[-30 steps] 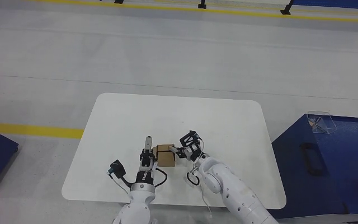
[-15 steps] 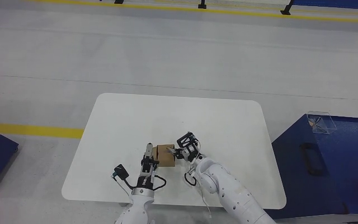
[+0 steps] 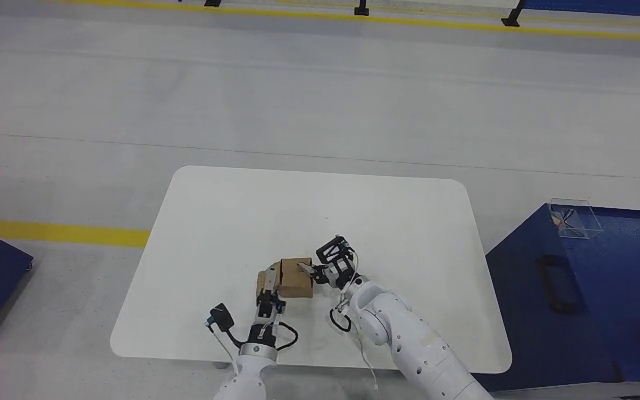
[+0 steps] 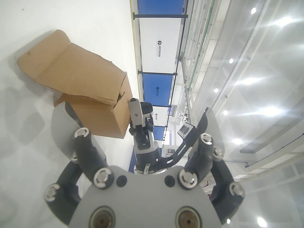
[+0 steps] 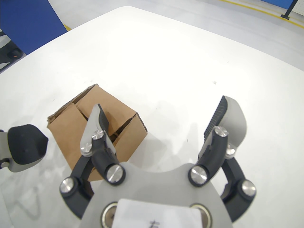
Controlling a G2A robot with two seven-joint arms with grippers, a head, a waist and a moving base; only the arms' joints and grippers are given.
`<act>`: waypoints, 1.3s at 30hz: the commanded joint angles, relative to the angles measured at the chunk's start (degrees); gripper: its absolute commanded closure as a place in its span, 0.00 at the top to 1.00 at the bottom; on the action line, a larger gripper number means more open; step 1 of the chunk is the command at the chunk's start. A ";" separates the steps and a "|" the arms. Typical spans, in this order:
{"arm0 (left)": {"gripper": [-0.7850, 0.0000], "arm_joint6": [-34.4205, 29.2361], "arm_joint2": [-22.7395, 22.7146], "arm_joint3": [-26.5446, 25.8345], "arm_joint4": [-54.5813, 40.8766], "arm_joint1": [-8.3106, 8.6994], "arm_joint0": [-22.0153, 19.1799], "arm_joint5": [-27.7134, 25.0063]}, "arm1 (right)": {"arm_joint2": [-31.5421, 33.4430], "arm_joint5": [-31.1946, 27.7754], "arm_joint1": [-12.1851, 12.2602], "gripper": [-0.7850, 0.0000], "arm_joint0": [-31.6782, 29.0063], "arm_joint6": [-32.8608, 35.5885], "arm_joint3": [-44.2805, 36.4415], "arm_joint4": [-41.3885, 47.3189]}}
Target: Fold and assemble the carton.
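Right tool (image 5: 161,103): spread wide, 1 finger against the top flaps of the carton (image 5: 68,126), near the bench (image 5: 166,60) front edge. Left tool (image 4: 135,109): spread, just beside the loose side flap (image 4: 47,58). Expect sliding, tipping or flap spring-back if pressed from 1 side only.

The left pincer (image 4: 135,112) has lowered beside the carton (image 4: 102,117). A flap (image 4: 71,69) now hangs open just ahead of its fingertips. The right pincer (image 5: 161,104) has stayed nearly still by the carton.
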 commanded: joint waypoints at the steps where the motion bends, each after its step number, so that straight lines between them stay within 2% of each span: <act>1: 1.00 0.20 -0.16 0.64 -1.63 -0.12 -0.12 -0.91 | 0.00 0.00 0.00 1.00 0.00 0.00 0.00 0.00; 9: 1.00 -0.35 -1.57 4.18 -10.86 -0.65 -0.80 -5.46 | 0.00 0.00 0.00 1.00 0.00 0.00 0.00 0.00; 13: 1.00 -1.49 -1.70 6.38 -12.26 -0.81 -1.90 -6.60 | 0.00 0.00 0.00 1.00 0.00 0.00 0.00 0.00; 19: 1.00 0.42 -1.45 9.66 -13.67 -1.38 -3.58 -10.42 | 0.00 0.00 0.00 1.00 0.00 0.00 0.00 0.00; 25: 1.00 0.88 -1.25 13.65 -13.25 -1.78 -5.96 -11.44 | 0.53 -0.18 0.05 1.00 -0.70 1.23 -0.96 0.20; 39: 1.00 3.03 -1.36 17.73 -12.13 -2.63 -7.70 -18.76 | 2.14 0.43 0.00 1.00 -1.92 2.49 -2.32 -2.78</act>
